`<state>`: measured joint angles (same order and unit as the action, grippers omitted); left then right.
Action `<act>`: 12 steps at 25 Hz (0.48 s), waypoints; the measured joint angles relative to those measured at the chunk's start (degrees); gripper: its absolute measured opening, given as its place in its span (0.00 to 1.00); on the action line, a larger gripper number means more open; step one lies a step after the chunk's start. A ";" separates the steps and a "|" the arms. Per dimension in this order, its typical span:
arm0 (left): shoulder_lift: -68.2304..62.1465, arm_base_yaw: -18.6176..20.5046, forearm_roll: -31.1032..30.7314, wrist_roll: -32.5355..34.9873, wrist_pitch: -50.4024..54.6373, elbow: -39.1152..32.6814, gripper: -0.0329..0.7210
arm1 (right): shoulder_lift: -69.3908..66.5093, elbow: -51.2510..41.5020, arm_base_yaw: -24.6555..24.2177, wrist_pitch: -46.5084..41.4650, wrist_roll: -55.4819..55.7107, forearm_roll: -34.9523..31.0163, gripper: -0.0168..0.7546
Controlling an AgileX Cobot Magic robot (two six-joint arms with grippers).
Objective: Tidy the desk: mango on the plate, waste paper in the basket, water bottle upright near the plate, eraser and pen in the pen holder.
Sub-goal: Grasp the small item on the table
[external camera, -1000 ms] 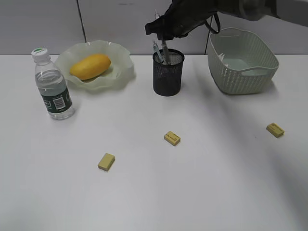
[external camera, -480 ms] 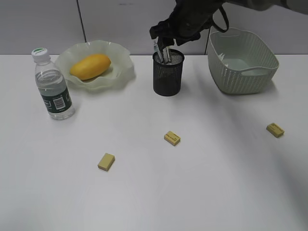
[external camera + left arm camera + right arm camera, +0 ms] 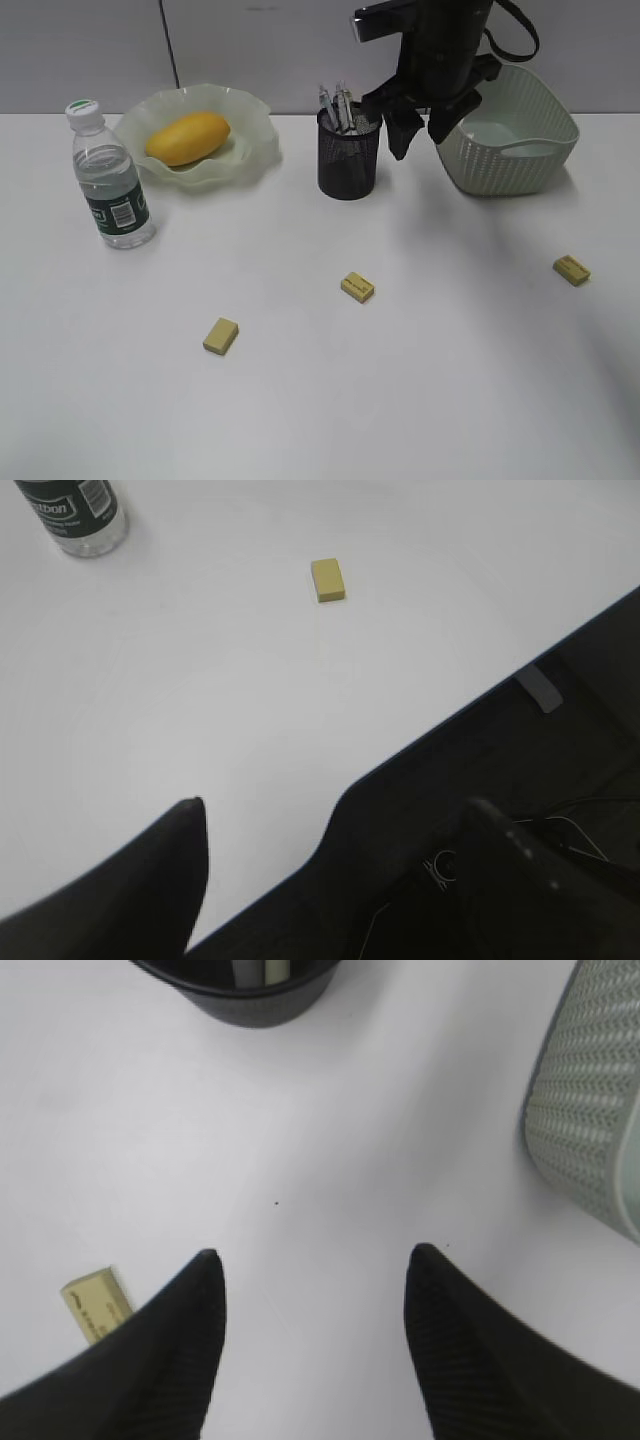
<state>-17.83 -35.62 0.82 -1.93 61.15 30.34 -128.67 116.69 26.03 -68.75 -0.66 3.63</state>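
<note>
The right hand has let the pens drop into the pen holder and pulled back toward three o'clock, fingers spread and empty; that step looks done. The left hand hangs spread off the desk edge. One bottle upright, one mango on the plate, three erasers loose, one basket, paper perhaps inside.
</note>
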 joint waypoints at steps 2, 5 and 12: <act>0.00 0.00 -0.02 0.00 0.00 0.00 0.82 | 1.49 -1.49 0.00 -0.18 0.00 -1.42 0.62; 0.00 0.00 -0.02 0.00 0.00 0.00 0.82 | 5.25 -4.08 0.00 -0.34 0.00 -4.11 0.62; 0.00 0.00 -0.02 0.00 0.00 0.00 0.82 | 20.12 -15.42 0.00 -0.34 0.66 -4.78 0.62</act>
<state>-17.83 -35.62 0.81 -1.93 61.15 30.34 -108.55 101.28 26.03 -69.09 0.00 -1.15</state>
